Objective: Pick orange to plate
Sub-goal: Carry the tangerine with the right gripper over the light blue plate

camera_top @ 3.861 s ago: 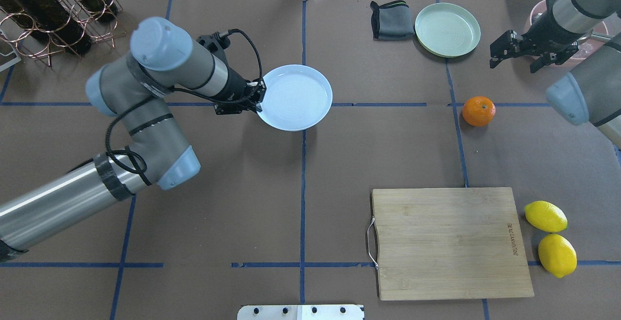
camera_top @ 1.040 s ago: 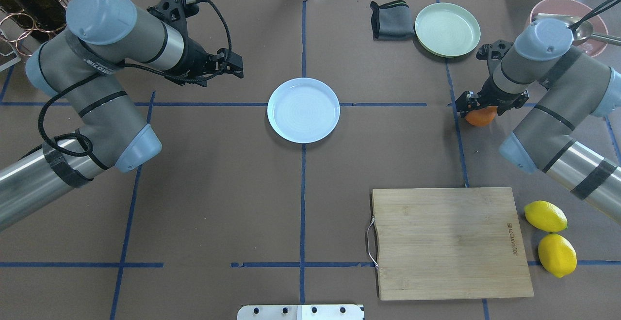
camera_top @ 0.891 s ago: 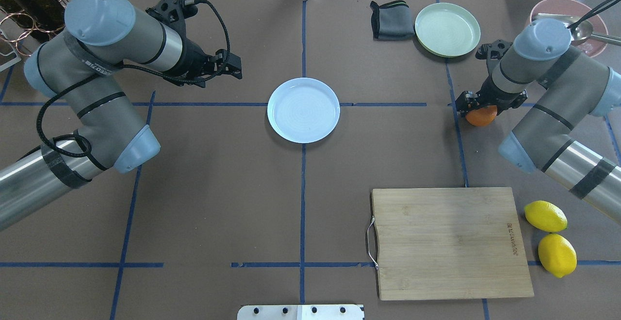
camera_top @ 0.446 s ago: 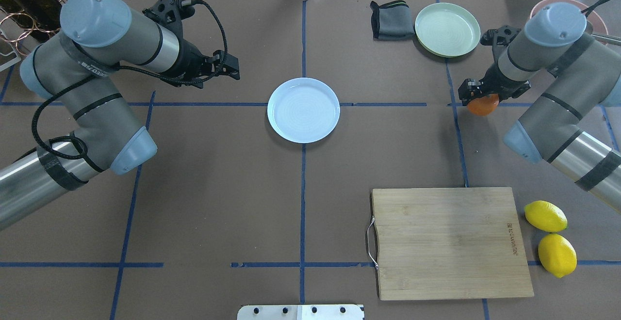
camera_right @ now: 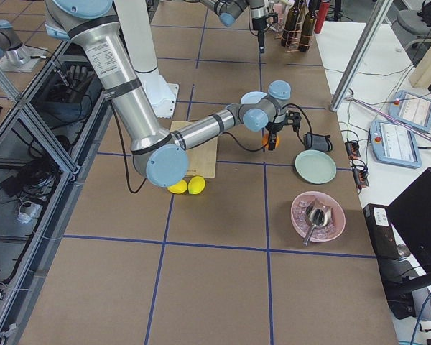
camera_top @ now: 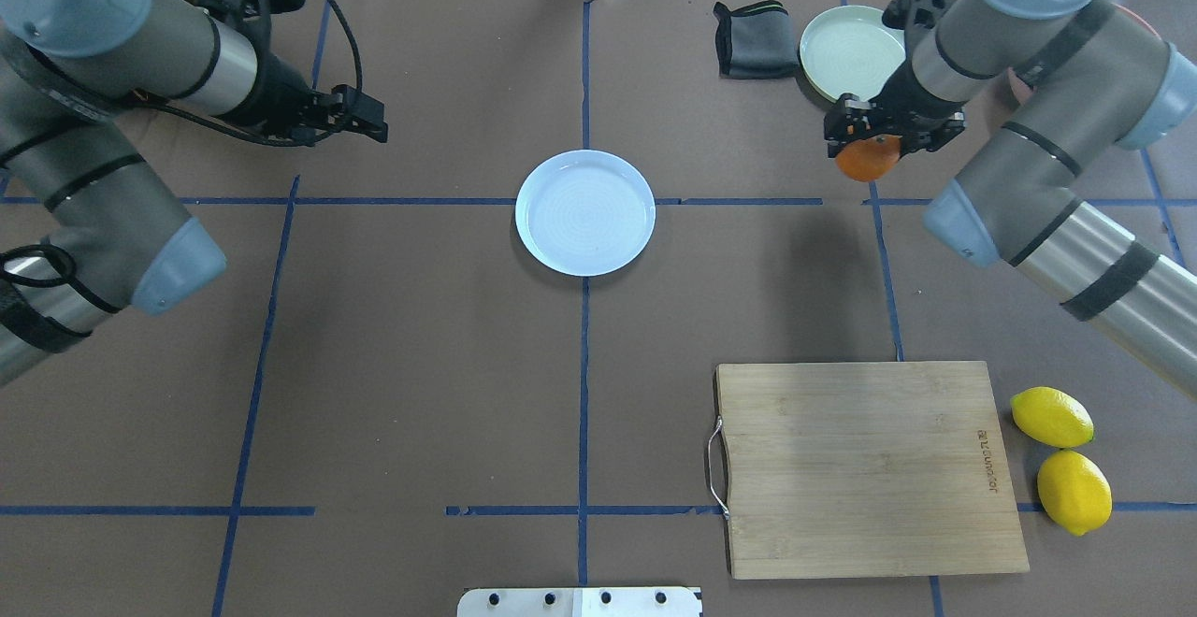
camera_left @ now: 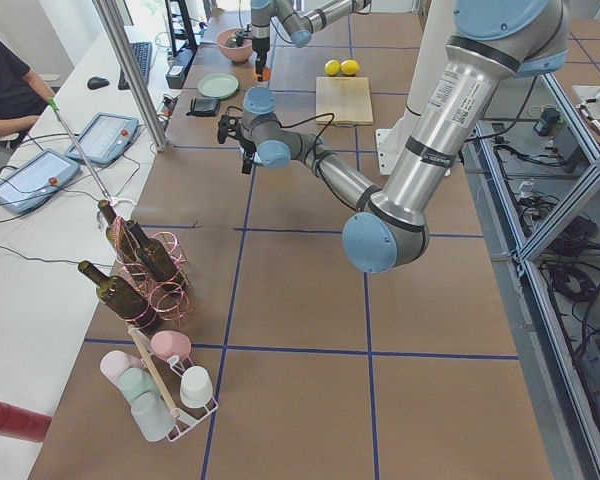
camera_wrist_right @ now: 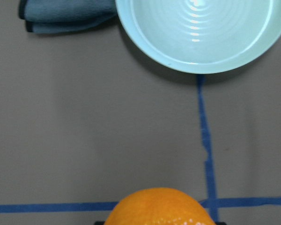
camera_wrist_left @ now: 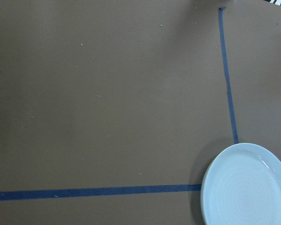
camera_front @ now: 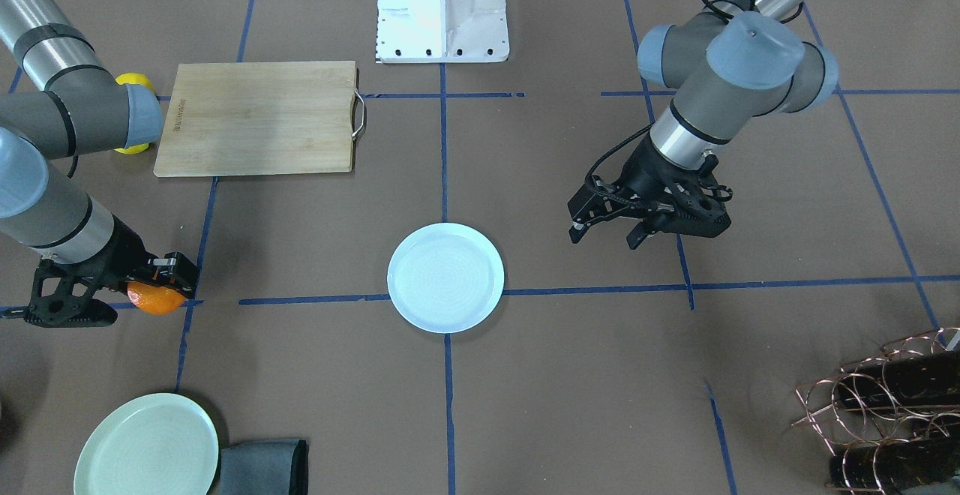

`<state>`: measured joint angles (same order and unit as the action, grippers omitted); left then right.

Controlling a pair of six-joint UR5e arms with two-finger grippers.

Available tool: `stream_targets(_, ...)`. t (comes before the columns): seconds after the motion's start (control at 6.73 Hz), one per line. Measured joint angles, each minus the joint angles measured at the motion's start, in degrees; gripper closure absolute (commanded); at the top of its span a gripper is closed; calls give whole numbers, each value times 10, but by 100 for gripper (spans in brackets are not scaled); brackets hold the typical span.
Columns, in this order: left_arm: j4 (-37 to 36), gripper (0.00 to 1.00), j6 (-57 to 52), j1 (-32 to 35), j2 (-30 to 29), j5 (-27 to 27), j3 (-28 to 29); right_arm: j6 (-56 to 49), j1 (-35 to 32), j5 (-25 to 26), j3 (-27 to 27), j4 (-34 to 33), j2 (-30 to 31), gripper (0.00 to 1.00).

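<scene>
Seen from overhead, the left gripper (camera_top: 372, 125) hangs at ten o'clock from the plate (camera_top: 585, 213), well apart, its fingers spread and holding nothing. The plate lies bare at the table's middle. At about three o'clock from it, well apart, the right gripper (camera_top: 865, 136) is clamped on the orange (camera_top: 867, 161). The fruit bulges below the fingers, apparently clear of the table, near the green plate (camera_top: 846, 47). The carry should run toward nine o'clock, and the round orange has no long axis to mind.
</scene>
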<state>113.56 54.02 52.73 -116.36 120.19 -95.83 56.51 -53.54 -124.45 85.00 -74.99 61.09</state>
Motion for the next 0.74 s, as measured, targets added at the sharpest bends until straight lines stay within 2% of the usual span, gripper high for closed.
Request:
stream_targets(0.3, -117, 0, -184, 75, 6, 8, -20, 110, 68, 46, -27, 1, -82, 100)
stream_targets(0.59, -145, 0, -364, 142, 35, 23, -26, 175, 142, 132, -104, 3, -182, 100)
stream_targets(0.74, -148, 0, -405, 163, 44, 33, -27, 183, 165, 159, -155, 3, -230, 100)
